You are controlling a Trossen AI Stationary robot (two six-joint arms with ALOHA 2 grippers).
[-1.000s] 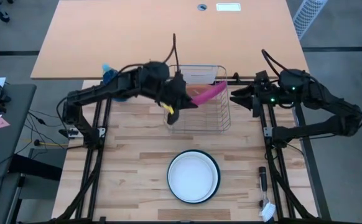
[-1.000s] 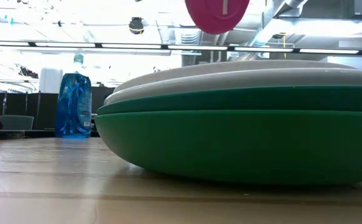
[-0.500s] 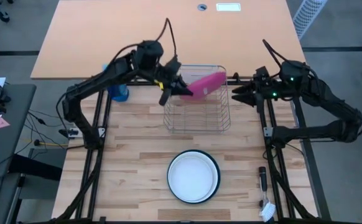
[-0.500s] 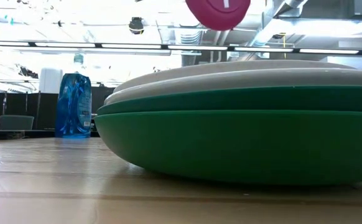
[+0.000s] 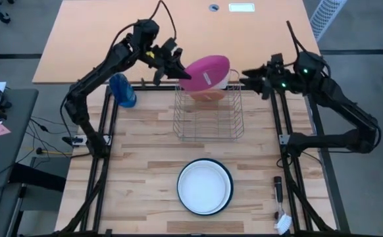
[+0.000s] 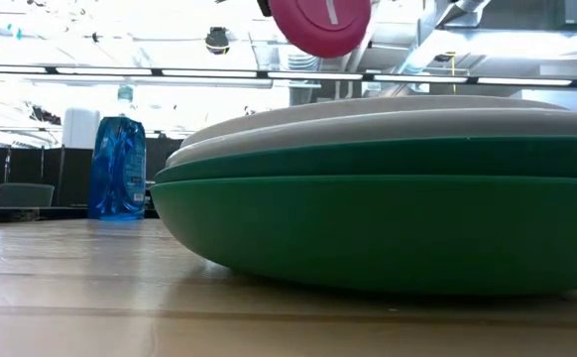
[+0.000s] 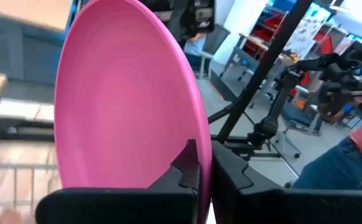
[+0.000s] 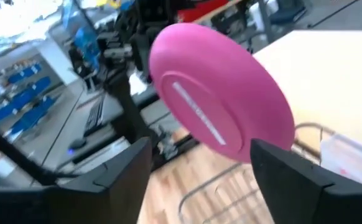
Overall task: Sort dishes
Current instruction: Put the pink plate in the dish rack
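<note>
The left end effector [image 5: 172, 66] is clamped on the rim of the magenta-pink plate [image 5: 204, 71] and has swung it toward the far side, clear above the far edge of the wire rack [image 5: 208, 115], while a second ago it was above the rack's middle. The right end effector [image 5: 251, 79] waits spread wide just right of the plate, seemingly for a handover. The stacked plates [image 5: 205, 186] lie on the near surface [image 5: 139, 164].

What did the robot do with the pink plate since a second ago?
The left gripper, clamped on the round magenta-pink plate, moved it through the air from above the middle of the metal wire dish rack to above its far edge. The stacked white and green plates and blue spray bottle stayed put.
</note>
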